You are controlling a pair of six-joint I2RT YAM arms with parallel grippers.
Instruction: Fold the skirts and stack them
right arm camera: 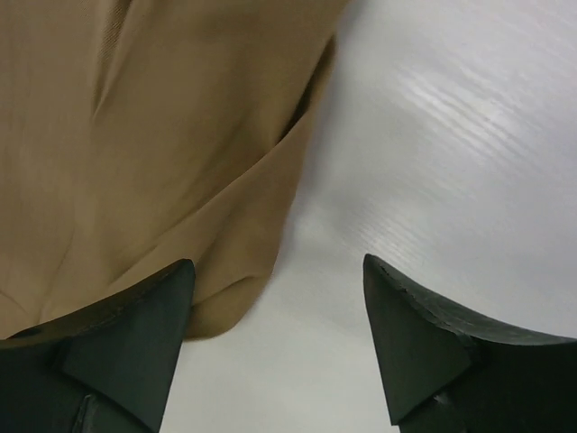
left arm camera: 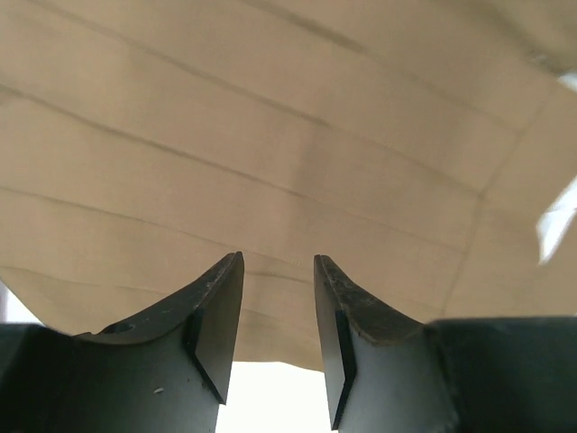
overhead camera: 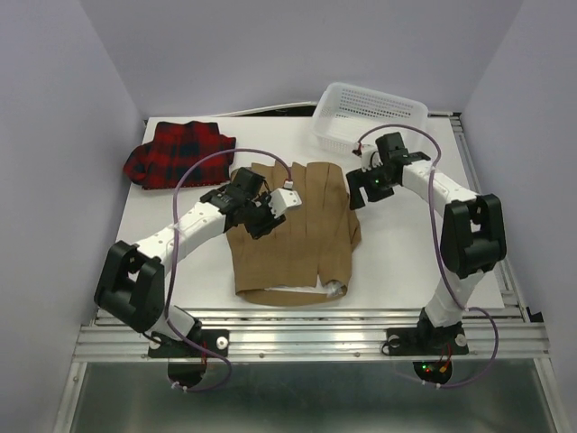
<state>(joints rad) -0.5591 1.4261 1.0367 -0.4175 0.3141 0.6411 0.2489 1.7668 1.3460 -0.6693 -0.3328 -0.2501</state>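
Tan skirt [overhead camera: 293, 239] lies spread out in the middle of the counter [overhead camera: 406, 244]. Its pleats run from the far side toward the near edge. The near hem is slightly rumpled, and a bit of pale lining shows at the near right corner of the cloth.

The plaid skirt [overhead camera: 178, 152], red and black, sits bunched at the far left corner of the counter. It is apart from the tan one and neither arm touches it.

A white mesh basket [overhead camera: 343, 135] stands at the far right corner. You cannot see into it well enough from above to say what it holds.

Your left gripper [left arm camera: 278, 263] hangs over the far left part of the tan skirt. The jaws are released with a narrow gap between them. Nothing sits in that gap: the wrist view shows bare counter low between the fingers [left arm camera: 216, 316], and pleated tan cloth beyond the tips.

Your right gripper [right arm camera: 276, 262] is at the far right edge of the same skirt, on the side toward the basket. The jaws are spread wide and hold nothing. In the wrist view the left finger stands over the tan cloth and the right finger over bare white counter, with the curved edge of the skirt running between them. The right fingertip does not touch the fabric, but you cannot tell from these views whether the left one does.
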